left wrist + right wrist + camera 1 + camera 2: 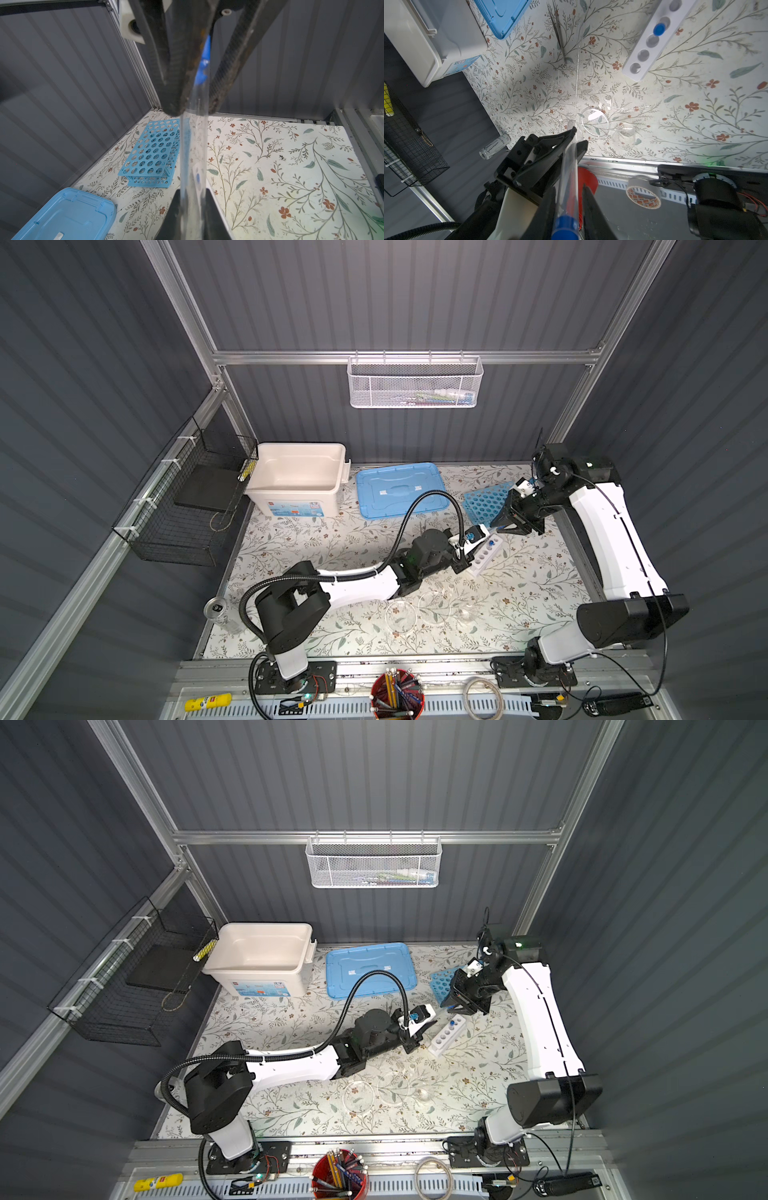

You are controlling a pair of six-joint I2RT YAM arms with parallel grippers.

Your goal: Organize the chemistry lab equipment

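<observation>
Noted open white bin (291, 502) at back of floral mat (523, 593). Found blue lid (386, 483) flat just beside bin, black wire basket (174, 531) on bin's opposite side. Recorded white mesh basket (411, 385) hung higher than bin. Logged can (217, 608), red cup of pencils (375, 686) and yellow tube (208, 702) well apart from bin, toward front.

The floral surface (519, 585) is being lit brightly from above, while the ribbed walls (104, 364) are being left dim. A soft shadow is being cast beside the left arm (357, 585). In the right wrist view, glare is being thrown off a glass dish (595, 122). In the left wrist view, the near test tube (193, 149) is being rendered blurred.
</observation>
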